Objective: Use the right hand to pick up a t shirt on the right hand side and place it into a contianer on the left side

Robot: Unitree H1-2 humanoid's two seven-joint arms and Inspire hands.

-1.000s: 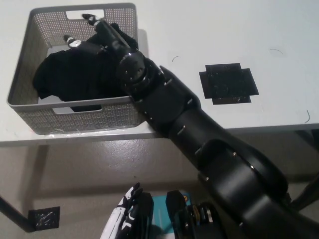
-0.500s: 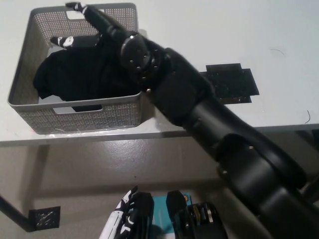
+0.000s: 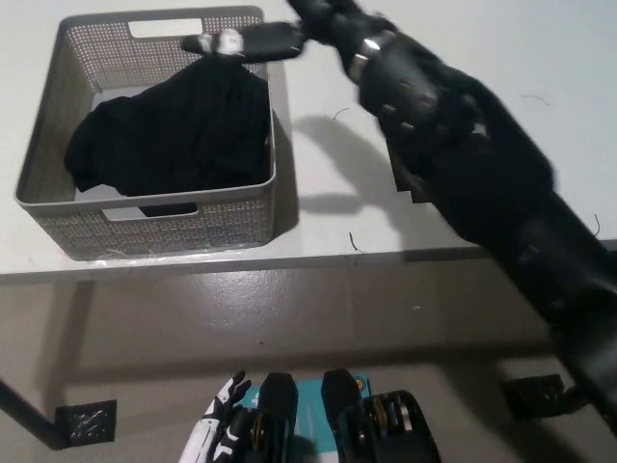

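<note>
Your right hand (image 3: pixel 275 34) sits at about twelve o'clock in the head view, over the far right corner of the basket (image 3: pixel 58 207). One finger reaches out toward nine o'clock above the basket's far rim. The rest of the hand is blurred and partly cut off by the top edge, so you cannot tell whether the fingers are spread or closed. Nothing appears to hang from it.

Outward from the hand, the shirt (image 3: pixel 169 140) lies bunched inside the basket, filling most of its floor, with a fold riding up the right wall just under the hand. The basket stands at ten o'clock on the table (image 3: pixel 318 222).

By that layout, you can judge the placing as done: the shirt is in the container on the left. What looks left is clearing the arm away from the basket.

Your left hand (image 3: pixel 220 434) rests low at seven o'clock, below the table edge, only partly in view; its state is unclear.
</note>
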